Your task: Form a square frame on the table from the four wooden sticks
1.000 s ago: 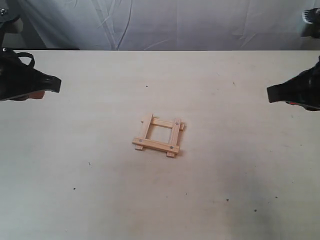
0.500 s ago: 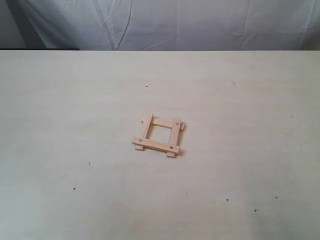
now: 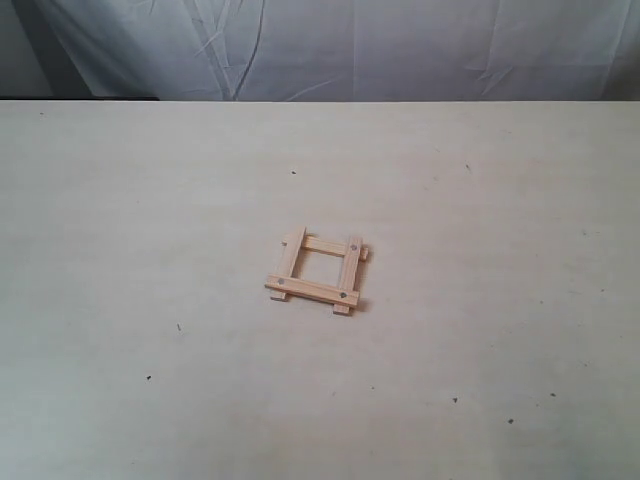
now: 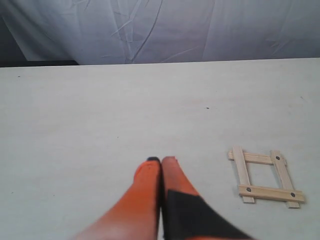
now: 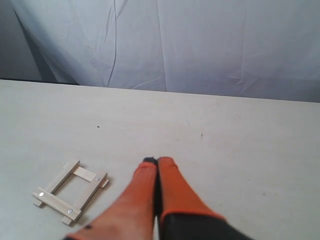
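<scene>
The four wooden sticks lie as a small square frame (image 3: 317, 273) near the middle of the table (image 3: 130, 230), crossing at the corners with their ends sticking out. The front slat shows a small round metal spot near each end. The same square frame (image 4: 265, 176) shows in the left wrist view, off to one side of my left gripper (image 4: 161, 160), whose orange fingers are pressed together on nothing. In the right wrist view the square frame (image 5: 70, 191) lies apart from my right gripper (image 5: 158, 160), also shut and holding nothing. Neither gripper appears in the exterior view.
A creased white cloth backdrop (image 3: 400, 45) hangs behind the table's far edge. Small dark specks dot the pale tabletop.
Both arms, seen at the left and right edges one second ago, have drawn back out of the exterior view. The frame has not moved.
</scene>
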`<move>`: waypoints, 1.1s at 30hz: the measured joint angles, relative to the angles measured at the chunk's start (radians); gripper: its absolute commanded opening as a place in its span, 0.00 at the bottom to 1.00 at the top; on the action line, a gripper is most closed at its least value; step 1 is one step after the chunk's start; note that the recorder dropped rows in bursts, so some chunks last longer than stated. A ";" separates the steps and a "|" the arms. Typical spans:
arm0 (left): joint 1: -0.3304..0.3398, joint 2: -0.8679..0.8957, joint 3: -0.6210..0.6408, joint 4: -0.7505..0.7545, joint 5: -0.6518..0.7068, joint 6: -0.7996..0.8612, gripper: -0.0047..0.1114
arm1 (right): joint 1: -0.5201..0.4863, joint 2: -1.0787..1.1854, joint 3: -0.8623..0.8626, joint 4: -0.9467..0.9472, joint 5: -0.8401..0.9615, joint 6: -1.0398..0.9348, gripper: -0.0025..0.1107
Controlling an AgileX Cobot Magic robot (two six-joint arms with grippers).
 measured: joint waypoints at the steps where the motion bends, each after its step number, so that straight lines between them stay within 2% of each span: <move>1: 0.000 -0.001 0.000 0.000 0.000 0.000 0.04 | 0.000 0.000 0.000 0.000 0.000 0.000 0.02; 20: 0.000 -0.001 0.000 0.000 0.000 0.000 0.04 | -0.017 -0.046 0.006 0.000 -0.004 0.000 0.02; 33: 0.000 -0.001 0.000 0.000 0.000 0.000 0.04 | -0.152 -0.286 0.189 0.000 -0.015 0.000 0.02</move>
